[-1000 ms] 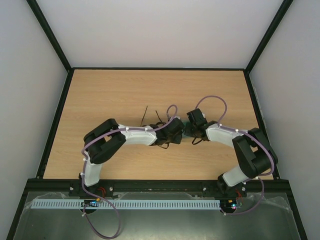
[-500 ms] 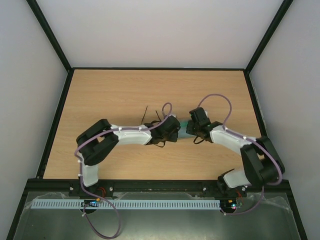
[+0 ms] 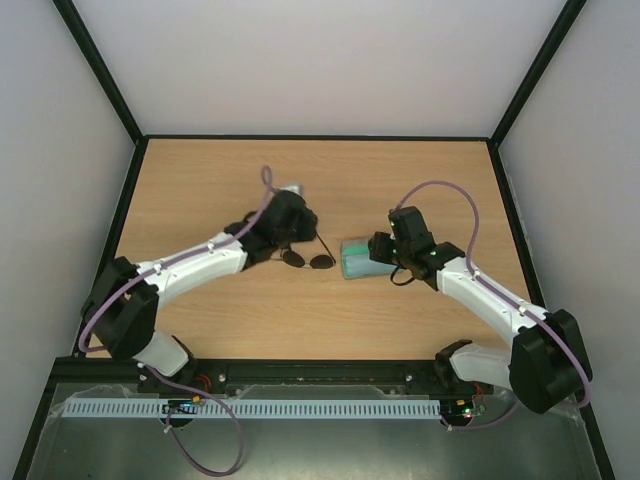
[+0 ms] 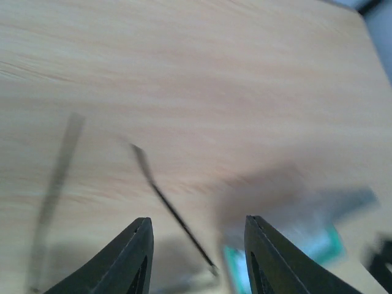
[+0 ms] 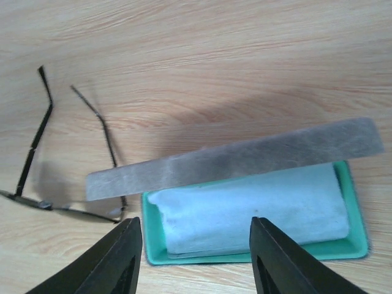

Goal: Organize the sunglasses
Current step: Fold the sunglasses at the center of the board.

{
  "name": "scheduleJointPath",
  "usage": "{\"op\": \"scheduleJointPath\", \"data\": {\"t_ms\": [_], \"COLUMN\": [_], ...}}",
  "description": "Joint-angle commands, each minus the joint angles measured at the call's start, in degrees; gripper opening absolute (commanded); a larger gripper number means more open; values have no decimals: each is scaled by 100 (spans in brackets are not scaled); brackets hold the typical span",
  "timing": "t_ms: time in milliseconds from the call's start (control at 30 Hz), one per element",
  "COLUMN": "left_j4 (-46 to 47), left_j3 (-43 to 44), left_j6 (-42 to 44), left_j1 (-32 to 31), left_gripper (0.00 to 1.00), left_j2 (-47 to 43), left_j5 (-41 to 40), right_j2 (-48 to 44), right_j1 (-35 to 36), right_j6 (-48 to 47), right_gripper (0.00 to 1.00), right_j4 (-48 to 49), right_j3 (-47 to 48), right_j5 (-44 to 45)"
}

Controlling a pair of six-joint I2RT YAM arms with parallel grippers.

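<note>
The sunglasses (image 3: 307,260) lie on the wooden table with two round dark lenses toward me and thin temple arms running away. They also show in the right wrist view (image 5: 67,153). In the blurred left wrist view only the temple arms (image 4: 171,208) show. My left gripper (image 3: 300,238) hovers over the temple arms, open and empty (image 4: 197,257). The case (image 3: 358,262) lies open just right of the sunglasses, with a grey lid (image 5: 233,158) and a green inside holding a folded light blue cloth (image 5: 251,208). My right gripper (image 3: 380,250) is open and empty just in front of the case (image 5: 196,257).
Black frame rails (image 3: 110,250) run along the table's left, right and far edges. Bare wood (image 3: 330,180) stretches behind the sunglasses and the case. The case's green edge shows blurred at the lower right of the left wrist view (image 4: 318,242).
My left arm has swung left and away from the centre, uncovering the sunglasses' lenses. My right gripper has drawn back to the right, uncovering the open case.
</note>
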Motion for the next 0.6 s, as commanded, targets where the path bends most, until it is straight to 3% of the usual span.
{"op": "scheduleJointPath", "data": {"t_ms": [0, 167, 300, 567], "left_j4": [-230, -56, 109, 325], "left_j3": [-110, 54, -250, -2129], "left_j6": [202, 299, 290, 19], "left_j1": [943, 1560, 1756, 1882], "left_gripper": [44, 43, 43, 41], "left_j2": [163, 805, 753, -1138], "left_j5": [-184, 177, 281, 202], "right_j2": [10, 677, 1467, 3100], "right_j1": [164, 601, 960, 1118], "right_j6": [-141, -295, -359, -513], "right_gripper": [53, 56, 56, 58], "right_j4": [-356, -264, -123, -125], "right_j3": [348, 922, 1408, 2451], "right_j5": [-414, -708, -749, -461]}}
